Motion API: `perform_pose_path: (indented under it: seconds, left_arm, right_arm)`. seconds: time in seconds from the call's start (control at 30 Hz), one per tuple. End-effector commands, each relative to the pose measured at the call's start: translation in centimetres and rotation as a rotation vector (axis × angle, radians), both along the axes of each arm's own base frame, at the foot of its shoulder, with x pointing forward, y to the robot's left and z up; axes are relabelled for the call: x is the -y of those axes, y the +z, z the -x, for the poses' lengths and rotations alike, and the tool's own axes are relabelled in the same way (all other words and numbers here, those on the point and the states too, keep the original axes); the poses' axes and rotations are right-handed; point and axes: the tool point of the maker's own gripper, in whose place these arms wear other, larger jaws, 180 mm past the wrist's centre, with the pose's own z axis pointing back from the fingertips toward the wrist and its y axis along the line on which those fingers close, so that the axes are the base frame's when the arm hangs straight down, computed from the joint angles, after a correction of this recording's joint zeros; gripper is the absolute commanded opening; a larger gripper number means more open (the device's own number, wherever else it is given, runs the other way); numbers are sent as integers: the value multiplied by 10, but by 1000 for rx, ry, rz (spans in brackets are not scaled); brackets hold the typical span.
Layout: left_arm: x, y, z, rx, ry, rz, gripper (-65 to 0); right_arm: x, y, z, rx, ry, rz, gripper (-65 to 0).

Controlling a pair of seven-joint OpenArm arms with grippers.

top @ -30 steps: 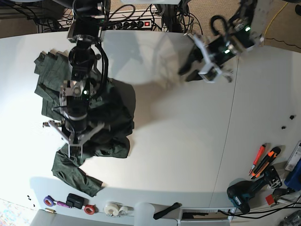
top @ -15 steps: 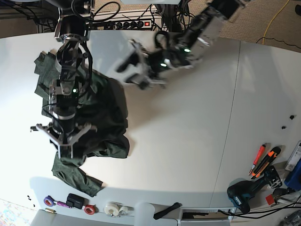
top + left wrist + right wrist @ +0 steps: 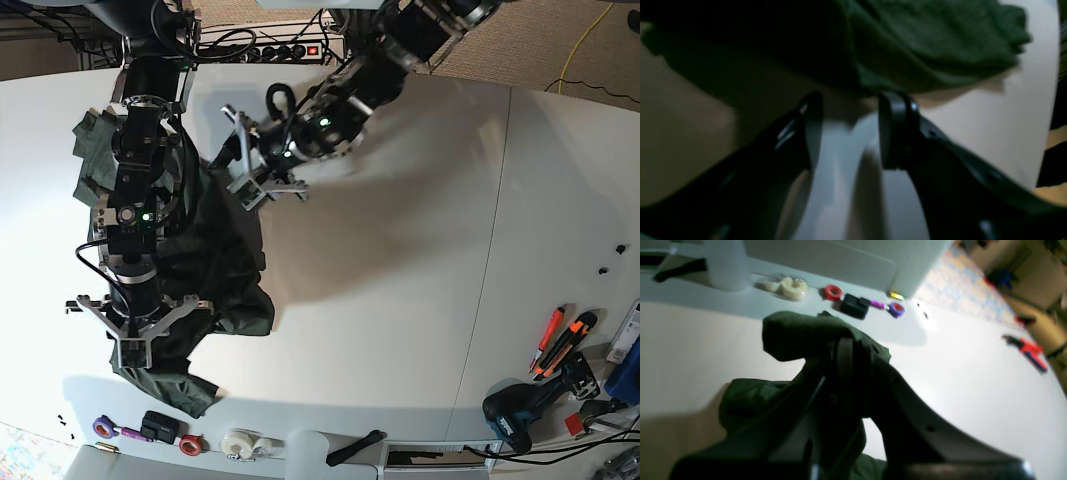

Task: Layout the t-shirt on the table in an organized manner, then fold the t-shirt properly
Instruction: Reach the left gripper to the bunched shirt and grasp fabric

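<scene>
Dark green t-shirt (image 3: 215, 255) bunched at the table's (image 3: 400, 260) left end, both arms on it.

The t-shirt is crumpled and wrinkly, one sleeve trailing toward the table's near edge, another fold poking out toward the far-left corner. The right gripper (image 3: 853, 350) is clamped tight on a raised fold of the t-shirt (the wrist view shows cloth draped over the fingers, which the base view hides under the arm). The left gripper (image 3: 850, 130) stands part open with bare table between its fingers, tips just at the t-shirt's edge, nothing held. The right wrist view and the base view show the tape rolls (image 3: 786, 286) and the small black box (image 3: 855, 306) clearly along the near rim. To the right of the t-shirt the table lies broad and white up to the seam (image 3: 495, 250).
</scene>
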Motion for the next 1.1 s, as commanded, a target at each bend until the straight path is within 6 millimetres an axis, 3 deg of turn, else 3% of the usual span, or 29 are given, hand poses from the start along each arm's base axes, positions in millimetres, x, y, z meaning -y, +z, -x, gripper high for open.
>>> perform_pose_path:
  seconds: [0.0,0.23,0.43,0.5,0.6,0.73,0.87,1.07]
  left_arm:
    - [18,21,-9,23,-2,66,-368]
    - [33,26,-11,-21,-8,122,-368]
    - [26,18,-19,-34,77,89,-380]
    - [22,15,-23,-39,121,80,-458]
    - [18,13,-26,-41,158,74,-650]
    - [13,10,-31,49,142,-4,-650]
    - [-9,7,-53,140,205,-96,-650]
    - [-74,2,-86,176,315,-148,-650]
  right_arm:
    - [0,23,-3,74,8,12,-650]
    - [-4,22,-4,75,22,-8,-650]
    - [-10,21,-5,74,48,-46,-650]
    - [-10,21,-5,74,50,-48,-650]
    - [-10,21,-5,74,49,-47,-650]
    - [-6,22,-4,72,38,-17,-650]
    - [14,28,-2,72,-8,78,-650]
    - [29,31,0,69,-34,109,-650]
